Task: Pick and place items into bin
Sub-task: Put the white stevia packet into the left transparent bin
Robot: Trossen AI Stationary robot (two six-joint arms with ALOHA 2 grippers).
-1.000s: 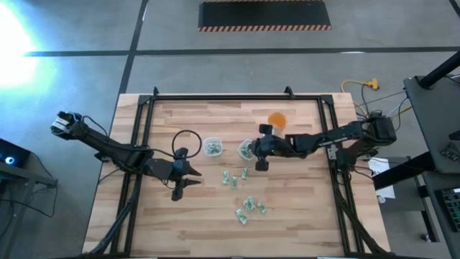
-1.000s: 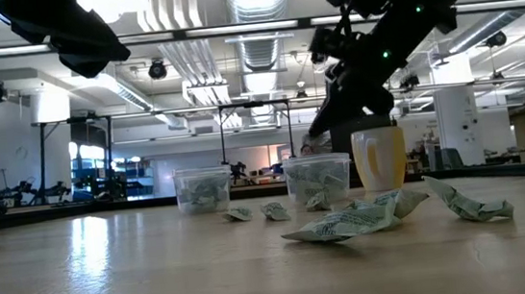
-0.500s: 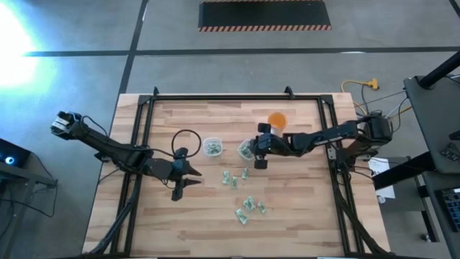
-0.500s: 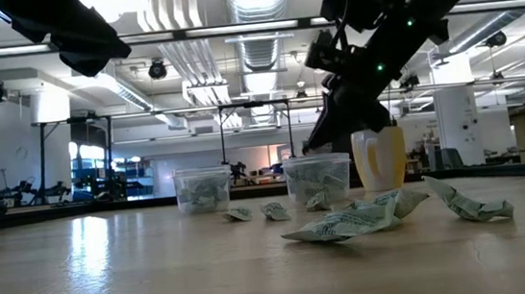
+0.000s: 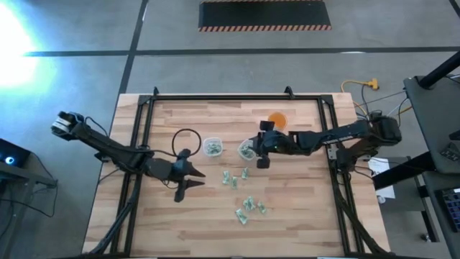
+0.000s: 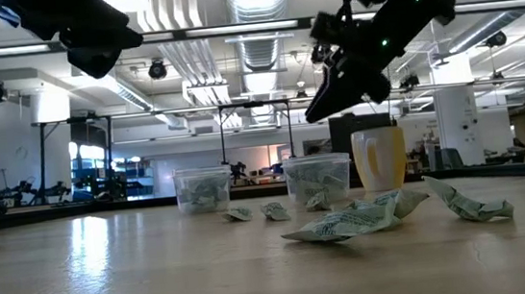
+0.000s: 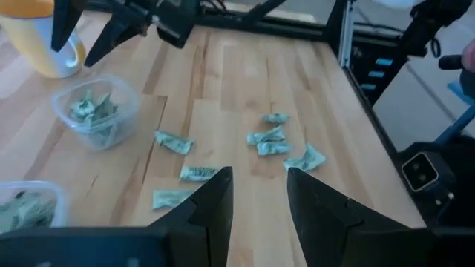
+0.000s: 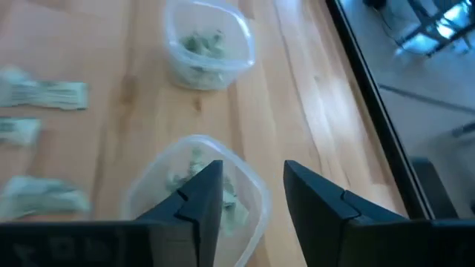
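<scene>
Right gripper (image 5: 263, 144) hangs released, empty, above the clear round plastic cup (image 5: 246, 150); left gripper (image 5: 186, 180) waits parted. Crumpled pale green-and-white wrappers (image 5: 249, 206) lie loose on the wooden table (image 5: 302, 208) (others binned) — a low descent risks toppling the cup.

The table (image 5: 201, 216) is showing pale wooden planks with a smooth, slightly sheened finish, framed by matt black metal rails (image 5: 237, 97). Two clear plastic cups (image 8: 209, 44) are looking thin and glossy. The green-and-white wrapper pieces (image 7: 276, 141) are appearing crinkled, like paper or foil. The orange cup (image 6: 379, 158) is looking smooth and glossy.
</scene>
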